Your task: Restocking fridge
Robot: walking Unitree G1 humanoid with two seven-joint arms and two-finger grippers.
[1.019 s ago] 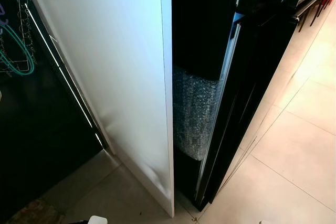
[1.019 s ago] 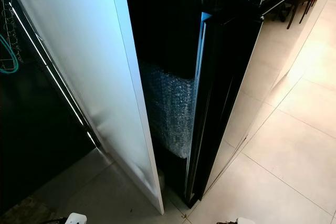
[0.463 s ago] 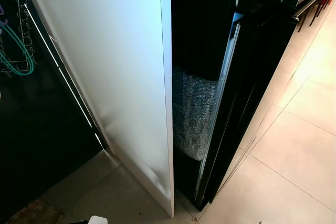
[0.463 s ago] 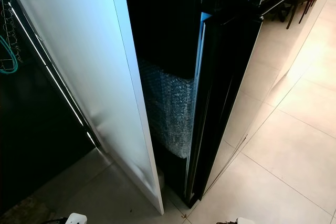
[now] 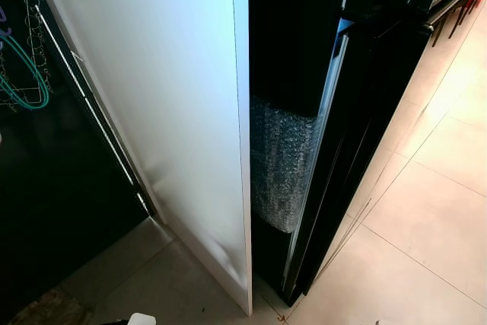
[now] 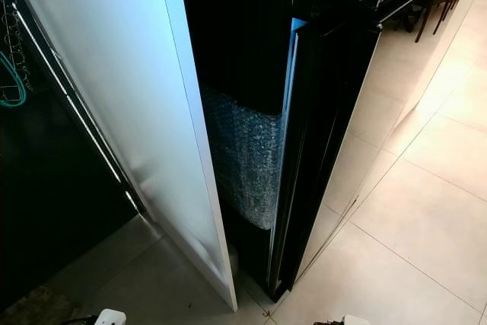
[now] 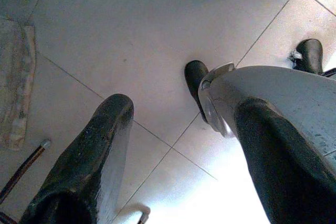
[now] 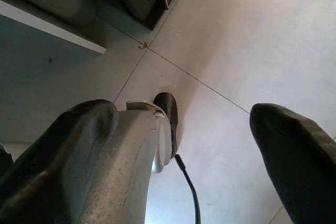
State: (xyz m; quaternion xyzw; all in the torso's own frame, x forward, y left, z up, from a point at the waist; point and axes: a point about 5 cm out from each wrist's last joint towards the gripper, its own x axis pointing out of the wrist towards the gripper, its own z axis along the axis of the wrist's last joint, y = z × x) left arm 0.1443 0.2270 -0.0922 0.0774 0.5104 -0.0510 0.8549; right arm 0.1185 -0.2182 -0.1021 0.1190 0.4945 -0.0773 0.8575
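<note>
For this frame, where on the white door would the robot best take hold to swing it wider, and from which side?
Judging by its pose, the white door is best gripped on its exposed vertical edge, coming from the right, where a gap separates it from the black fridge body. The broad face shows no handle.

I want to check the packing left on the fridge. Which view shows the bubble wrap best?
The left eye view: the bubble wrap sits near centre between the white panel and the black door. The right eye view shows it similarly, almost exactly at the centre.
</note>
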